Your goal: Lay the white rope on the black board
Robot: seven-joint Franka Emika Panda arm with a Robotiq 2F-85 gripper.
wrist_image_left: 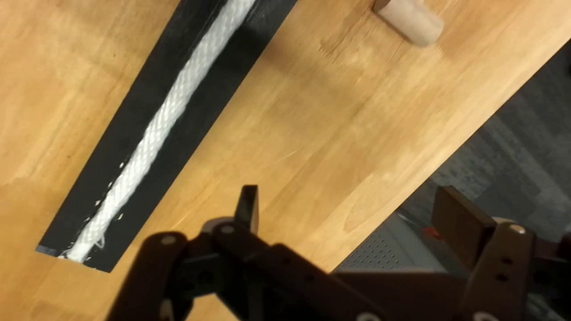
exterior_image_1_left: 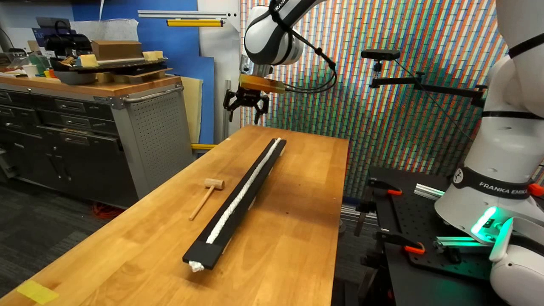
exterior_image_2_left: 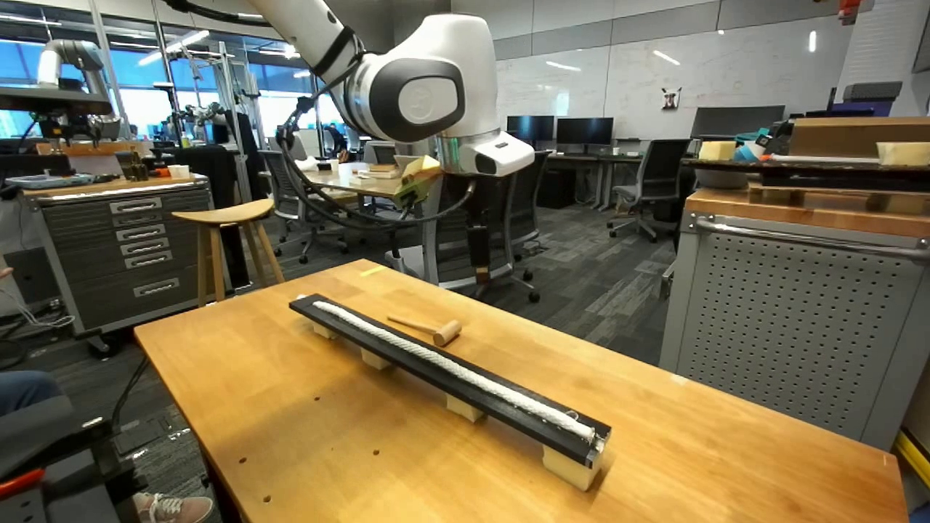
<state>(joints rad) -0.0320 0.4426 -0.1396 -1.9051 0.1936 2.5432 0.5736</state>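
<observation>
A white rope (wrist_image_left: 166, 116) lies lengthwise along the black board (exterior_image_1_left: 203, 250), running roughly down the middle of its top face from one end to just short of the other. The board sits on pale blocks (exterior_image_2_left: 570, 468) that lift it off a wooden tabletop (exterior_image_2_left: 697, 465). The gripper (exterior_image_1_left: 244, 119) hangs in the air above and to the side of the board, near the end the rope reaches, its jaws wide apart. On that same side of the board a wooden mallet (exterior_image_1_left: 214, 184) rests on the tabletop, near the board but apart from it. At the board's opposite end, in an exterior view, a white tuft (exterior_image_1_left: 196, 266) pokes out; whether it belongs to the rope is hard to tell from here. The robot base (exterior_image_1_left: 501, 148) stands well apart from the board, on the side away from the mallet, while a perforated gray cabinet (exterior_image_2_left: 795, 327) stands well off the board on the mallet's side
</observation>
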